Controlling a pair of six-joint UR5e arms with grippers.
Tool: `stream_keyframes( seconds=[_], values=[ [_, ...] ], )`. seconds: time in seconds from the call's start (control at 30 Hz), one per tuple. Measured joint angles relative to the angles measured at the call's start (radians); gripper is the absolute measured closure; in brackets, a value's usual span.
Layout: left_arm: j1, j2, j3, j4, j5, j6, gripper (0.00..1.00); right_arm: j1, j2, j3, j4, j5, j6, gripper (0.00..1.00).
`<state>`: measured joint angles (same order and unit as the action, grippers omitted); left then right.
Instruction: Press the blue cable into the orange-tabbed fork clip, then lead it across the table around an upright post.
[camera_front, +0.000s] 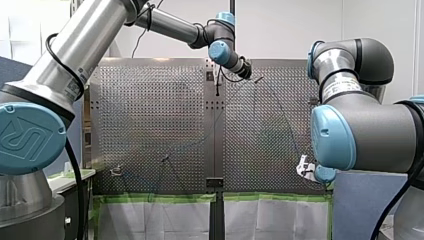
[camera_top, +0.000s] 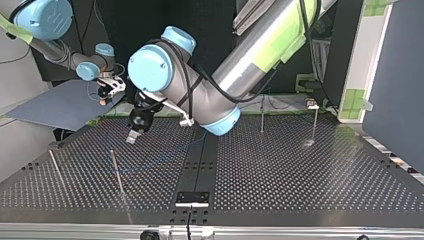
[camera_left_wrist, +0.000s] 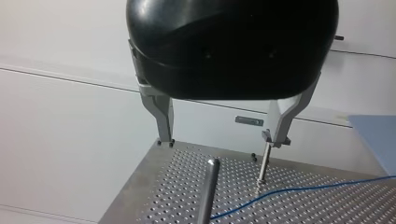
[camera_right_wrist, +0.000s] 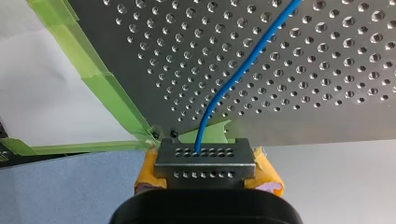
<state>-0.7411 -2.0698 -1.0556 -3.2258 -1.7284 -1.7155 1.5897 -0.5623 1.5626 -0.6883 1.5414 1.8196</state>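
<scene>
Front, top views opposite across table (camera_front: 150, 125)

The only mark I can read is the raised UR logo, partly in view, on the blue joint cap (camera_front: 27, 137) of my left arm (camera_front: 85, 45). Its printed sticker (camera_front: 73, 89) and my right arm's (camera_front: 370, 135) sticker (camera_front: 341, 90) are too fine to read.

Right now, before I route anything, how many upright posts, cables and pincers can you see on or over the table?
Upright posts: 4
Blue cable: 1
Pincers: 2 (my left pincer, my right pincer)
Total: 7
</scene>
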Motion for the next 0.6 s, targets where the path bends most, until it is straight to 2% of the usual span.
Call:
stream_keyframes(
  seconds=[0.6],
  values=[
    [0.012,0.000,0.034,-0.003,0.002,-0.026,0.00,-0.001,0.000,0.000,0.000,-0.001,0.001,1.00]
  ],
)
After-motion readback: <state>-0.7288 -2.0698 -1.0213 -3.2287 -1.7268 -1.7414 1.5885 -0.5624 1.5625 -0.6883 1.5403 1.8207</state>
